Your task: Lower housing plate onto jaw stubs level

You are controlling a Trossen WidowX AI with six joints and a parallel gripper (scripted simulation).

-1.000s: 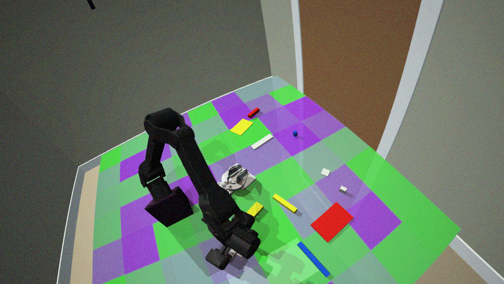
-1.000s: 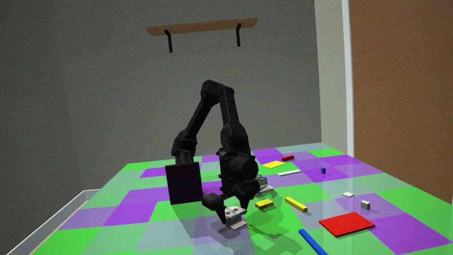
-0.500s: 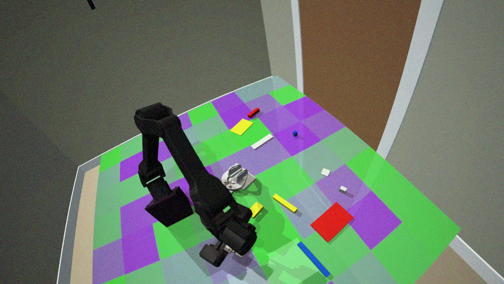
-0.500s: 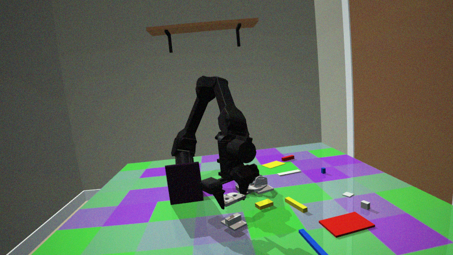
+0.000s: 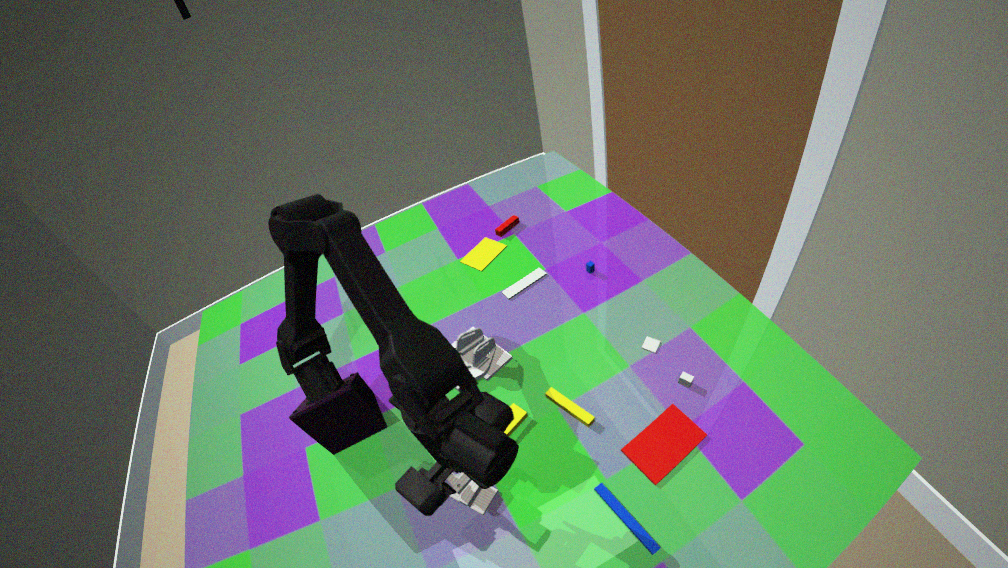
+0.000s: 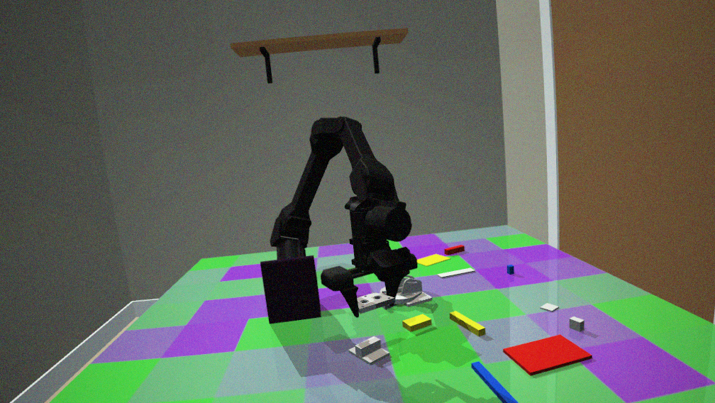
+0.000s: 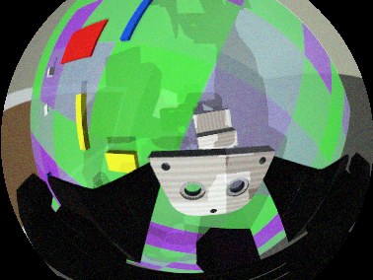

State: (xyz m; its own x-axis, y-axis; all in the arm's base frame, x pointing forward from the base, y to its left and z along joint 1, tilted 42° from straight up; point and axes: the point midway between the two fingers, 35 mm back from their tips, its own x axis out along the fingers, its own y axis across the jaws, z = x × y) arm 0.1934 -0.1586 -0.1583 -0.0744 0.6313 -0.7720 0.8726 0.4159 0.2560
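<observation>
My gripper [image 6: 375,303] [image 7: 212,162] is shut on the light grey housing plate [image 6: 381,300] [image 7: 212,199]. The plate has two large round holes and smaller ones, and hangs roughly level above the table. In the top view the arm hides the plate. The jaw assembly stands just behind the plate in the exterior view: two grey jaws [image 5: 483,350] [image 6: 413,286] on a pale base [image 5: 502,357] [image 6: 424,299]. The plate and one finger partly cover it there. The jaw stubs and pins cannot be made out. The assembly is not visible in the wrist view.
A stepped grey stand [image 5: 481,498] [image 6: 369,347] [image 7: 212,121] is on the table, apart from the plate. A yellow block [image 5: 517,417] [image 6: 416,322] [image 7: 121,161] and yellow bar [image 5: 569,407] [image 6: 467,323] [image 7: 82,121] lie near the assembly. A red slab [image 5: 663,444] and blue bar [image 5: 626,517] lie farther out.
</observation>
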